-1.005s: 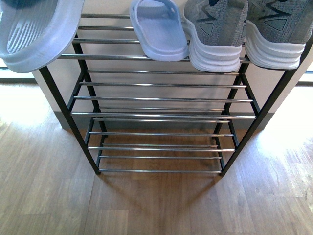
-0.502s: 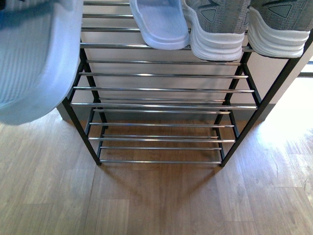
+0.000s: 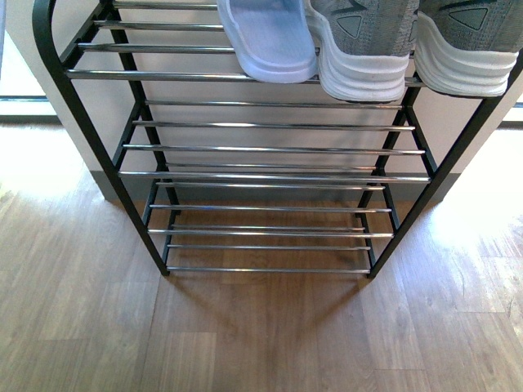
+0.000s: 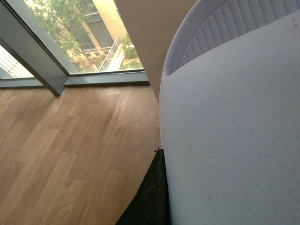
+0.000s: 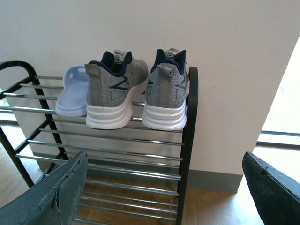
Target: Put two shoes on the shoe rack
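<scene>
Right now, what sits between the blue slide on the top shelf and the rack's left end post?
Nothing: only bare shelf rods run from the blue slide to the left post in the front view; the right wrist view agrees.

Front camera looks down, close, on the shoe rack (image 3: 270, 151) and floor. Right wrist camera faces the same rack from farther back. Left wrist camera sits hard against a pale slide (image 4: 234, 136).

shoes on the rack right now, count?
3, all on the top shelf: pale blue slide, then two grey sneakers beside it. Another slide fills the left wrist view, off the rack.
</scene>
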Robot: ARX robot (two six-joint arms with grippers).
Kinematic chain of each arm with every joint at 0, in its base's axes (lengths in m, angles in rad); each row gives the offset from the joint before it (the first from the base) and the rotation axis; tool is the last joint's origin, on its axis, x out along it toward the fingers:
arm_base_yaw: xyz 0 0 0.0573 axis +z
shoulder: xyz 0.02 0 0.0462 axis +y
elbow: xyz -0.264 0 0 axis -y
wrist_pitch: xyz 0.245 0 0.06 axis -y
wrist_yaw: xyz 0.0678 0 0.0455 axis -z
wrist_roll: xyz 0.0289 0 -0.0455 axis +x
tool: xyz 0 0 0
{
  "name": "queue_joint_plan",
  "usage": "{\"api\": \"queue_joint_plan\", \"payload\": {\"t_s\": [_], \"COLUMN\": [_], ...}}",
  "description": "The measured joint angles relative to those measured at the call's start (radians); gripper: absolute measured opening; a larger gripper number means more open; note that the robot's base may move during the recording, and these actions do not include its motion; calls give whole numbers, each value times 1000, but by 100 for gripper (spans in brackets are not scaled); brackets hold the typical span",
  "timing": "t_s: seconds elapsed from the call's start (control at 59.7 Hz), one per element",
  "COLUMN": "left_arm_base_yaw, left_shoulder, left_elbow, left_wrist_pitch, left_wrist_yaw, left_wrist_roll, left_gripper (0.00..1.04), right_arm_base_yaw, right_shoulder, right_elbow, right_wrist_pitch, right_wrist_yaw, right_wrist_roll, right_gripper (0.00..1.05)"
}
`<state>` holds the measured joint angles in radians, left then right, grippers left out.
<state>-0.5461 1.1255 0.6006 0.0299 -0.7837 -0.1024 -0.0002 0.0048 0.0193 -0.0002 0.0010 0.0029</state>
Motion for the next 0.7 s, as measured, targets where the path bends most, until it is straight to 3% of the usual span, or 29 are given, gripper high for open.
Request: {"api": "queue_joint_plan", "payload": {"t_s": [0.536, 0.62, 0.703], "left_arm_base_yaw": [0, -3, 34], "left_shoulder": [0, 6, 11], "left_elbow": [0, 4, 7], "left_wrist_pitch": [0, -32, -10], "left_wrist_yaw": [-2, -156, -148], "left_wrist_roll": [0, -106, -176], "left_gripper": [2, 2, 2], "right_arm_base_yaw": [0, 0, 0], "right_shoulder": [0, 0, 0], "right_elbow": [0, 0, 0], "right_wrist_pitch": [0, 0, 0], "right_wrist_yaw": [0, 0, 0], "right_wrist_roll": [0, 0, 0], "right_gripper": [96, 96, 96]}}
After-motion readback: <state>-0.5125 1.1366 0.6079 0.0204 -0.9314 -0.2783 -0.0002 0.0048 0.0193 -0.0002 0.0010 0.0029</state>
